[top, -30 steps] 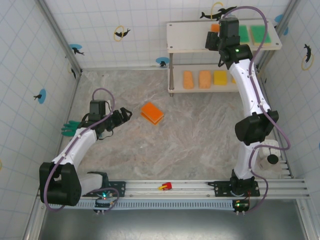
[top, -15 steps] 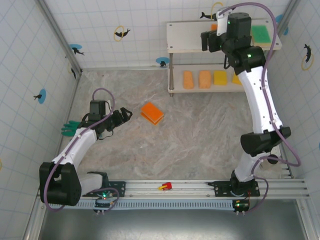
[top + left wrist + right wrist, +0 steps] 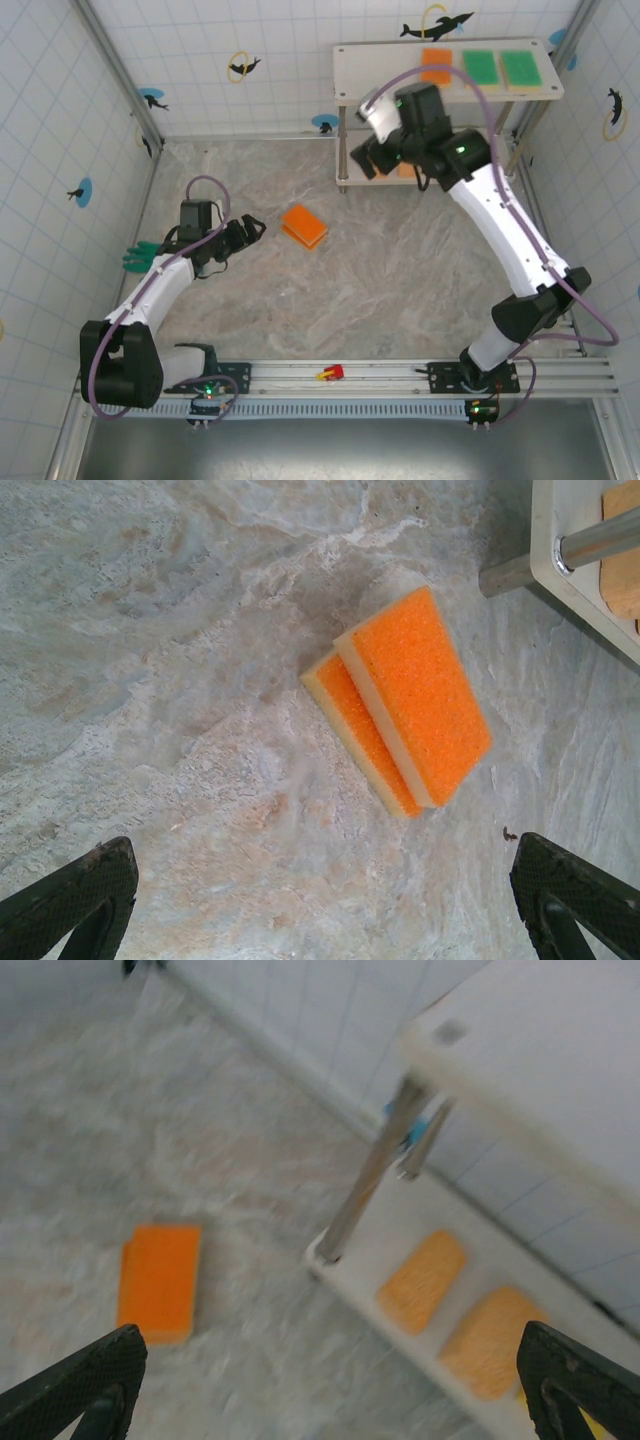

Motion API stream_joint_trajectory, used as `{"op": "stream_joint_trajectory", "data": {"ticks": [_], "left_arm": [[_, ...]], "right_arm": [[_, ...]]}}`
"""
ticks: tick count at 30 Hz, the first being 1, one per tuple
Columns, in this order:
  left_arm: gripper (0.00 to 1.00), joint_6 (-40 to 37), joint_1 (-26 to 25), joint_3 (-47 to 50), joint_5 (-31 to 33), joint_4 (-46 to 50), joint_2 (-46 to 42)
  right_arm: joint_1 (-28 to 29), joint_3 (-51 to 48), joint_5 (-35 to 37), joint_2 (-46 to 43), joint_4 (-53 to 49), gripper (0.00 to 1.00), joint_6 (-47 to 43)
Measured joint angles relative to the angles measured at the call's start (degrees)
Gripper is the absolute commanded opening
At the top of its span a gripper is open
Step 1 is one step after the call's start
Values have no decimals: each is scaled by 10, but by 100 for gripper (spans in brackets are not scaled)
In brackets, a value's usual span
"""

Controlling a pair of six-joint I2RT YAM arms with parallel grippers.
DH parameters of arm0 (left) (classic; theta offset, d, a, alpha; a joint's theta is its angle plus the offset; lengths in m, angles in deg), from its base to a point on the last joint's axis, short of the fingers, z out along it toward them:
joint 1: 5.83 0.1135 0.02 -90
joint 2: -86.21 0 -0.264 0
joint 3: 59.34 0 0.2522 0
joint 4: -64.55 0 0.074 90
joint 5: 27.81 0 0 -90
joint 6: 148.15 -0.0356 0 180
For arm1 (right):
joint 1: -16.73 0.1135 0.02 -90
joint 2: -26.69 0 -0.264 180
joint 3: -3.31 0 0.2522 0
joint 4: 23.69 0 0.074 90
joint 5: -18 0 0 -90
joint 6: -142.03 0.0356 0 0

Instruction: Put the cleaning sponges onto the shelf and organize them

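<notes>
Two orange sponges (image 3: 304,226) lie stacked on the marble floor, the upper one (image 3: 420,695) shifted off the lower one (image 3: 352,716). My left gripper (image 3: 250,230) (image 3: 320,910) hovers open just left of them, nothing between its fingers. The shelf (image 3: 380,72) stands at the back right. Its top board carries an orange sponge (image 3: 437,66) and two green sponges (image 3: 479,68) (image 3: 520,68). My right gripper (image 3: 362,160) (image 3: 330,1390) hangs open and empty in front of the shelf's left legs. Pale orange sponges (image 3: 422,1280) (image 3: 490,1340) lie on the lower board (image 3: 390,1240); my right arm hides most of that board from above.
A green glove (image 3: 135,258) lies by the left wall. A small red object (image 3: 330,373) sits on the rail along the near edge. Tiled walls close in the left, back and right sides. The shelf's metal leg (image 3: 370,1185) stands close ahead of the right gripper.
My right arm has swung down and left off the top board, leaving the orange sponge there beside the green ones, and its jaws have widened. The left arm has not moved.
</notes>
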Motion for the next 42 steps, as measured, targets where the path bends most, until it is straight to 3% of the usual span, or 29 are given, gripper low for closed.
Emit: {"op": "stream_joint_trajectory", "data": {"ticks": [7,19,33,42], "left_arm": [[97,1,0,0,0,0,2],[97,1,0,0,0,0,3],[97,1,0,0,0,-2,12],[97,1,0,0,0,-2,13]], "right_arm": [[74,-133,-33,0,32,98,-9],[112,-237,-45,41,176,98,75],[114,-246,-56,172,250,98,139],[114,-246,-47,199,276,100,151]]}}
